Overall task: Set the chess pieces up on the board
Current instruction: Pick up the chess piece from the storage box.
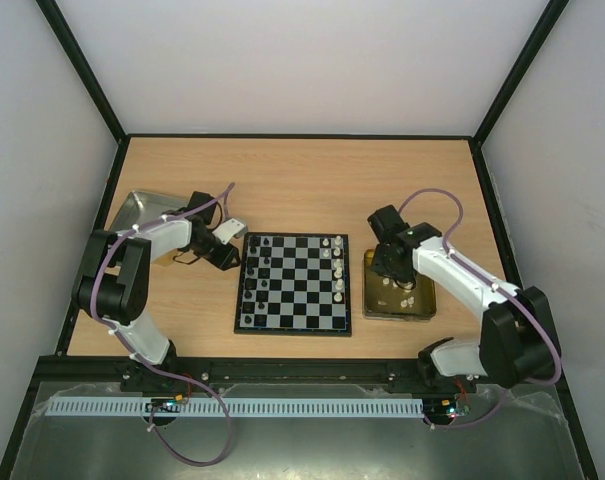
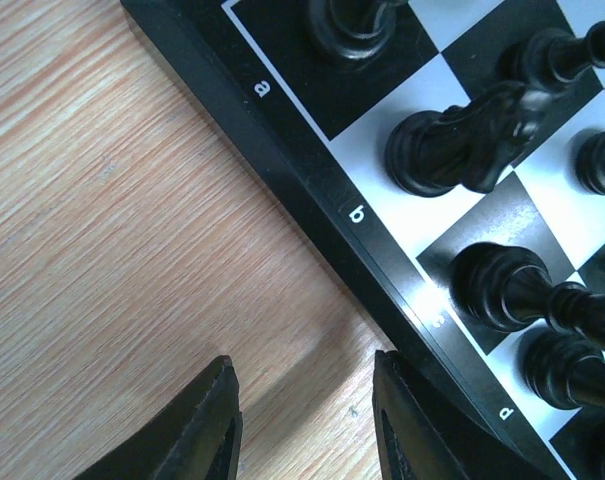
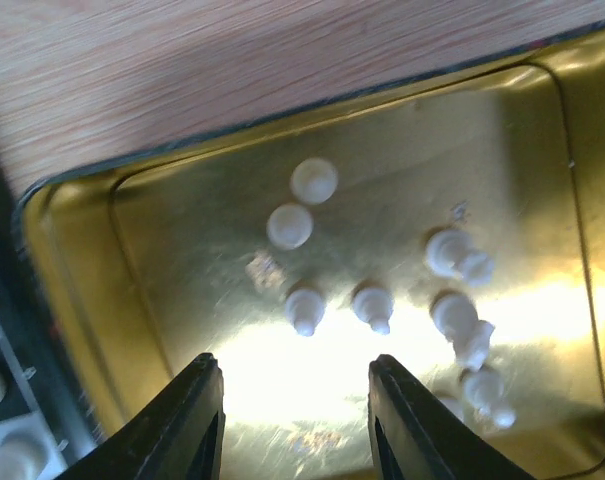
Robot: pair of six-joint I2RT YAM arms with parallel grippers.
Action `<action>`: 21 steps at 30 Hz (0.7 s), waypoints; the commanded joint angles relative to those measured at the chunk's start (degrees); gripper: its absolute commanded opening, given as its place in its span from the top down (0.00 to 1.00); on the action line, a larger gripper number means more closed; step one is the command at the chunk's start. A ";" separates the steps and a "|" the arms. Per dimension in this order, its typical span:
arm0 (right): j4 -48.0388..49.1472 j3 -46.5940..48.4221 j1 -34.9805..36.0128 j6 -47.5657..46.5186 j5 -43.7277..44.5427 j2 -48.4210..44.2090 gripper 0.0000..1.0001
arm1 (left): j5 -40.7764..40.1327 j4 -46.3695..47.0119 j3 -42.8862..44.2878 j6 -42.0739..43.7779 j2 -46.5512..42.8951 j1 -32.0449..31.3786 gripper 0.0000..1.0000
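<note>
The board (image 1: 293, 283) lies mid-table, with black pieces (image 1: 253, 270) along its left side and several white pieces (image 1: 338, 262) on its right side. In the left wrist view the black rim (image 2: 312, 190) shows letters, and black pieces (image 2: 452, 150) stand behind it. My left gripper (image 2: 304, 405) is open and empty over bare wood just left of the board; it also shows in the top view (image 1: 225, 252). My right gripper (image 3: 294, 405) is open and empty above the gold tray (image 3: 72, 300), which holds several white pieces (image 3: 372, 303). In the top view it is hidden under the right wrist.
A plain silver tray (image 1: 139, 212) sits at the far left, behind the left arm. The gold tray (image 1: 422, 306) lies just right of the board. Black frame posts and white walls enclose the table.
</note>
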 commanded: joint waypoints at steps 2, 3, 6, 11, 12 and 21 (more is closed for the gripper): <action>3.60 0.63 -6.69 -5.10 -3.49 4.04 0.63 | -2.05 -1.78 -2.01 -0.02 0.91 -0.23 0.61; 4.21 0.71 -7.51 -6.25 -4.26 4.88 0.64 | -2.08 -1.76 -2.07 -0.08 0.86 -0.25 0.61; 5.68 1.31 -9.67 -7.04 -5.95 7.25 0.67 | -1.91 -1.77 -2.15 -0.07 0.87 -0.25 0.62; 7.43 2.90 -10.52 -6.06 -5.91 9.62 0.72 | -2.30 -1.55 -2.31 -0.17 0.65 -0.25 0.62; 7.82 3.03 -10.61 -5.84 -5.84 10.06 0.72 | -2.34 -1.50 -2.36 -0.24 0.49 -0.25 0.62; 9.03 4.10 -11.18 -5.64 -4.27 13.18 0.76 | -2.43 -1.40 -2.77 -0.27 -0.10 -0.23 0.62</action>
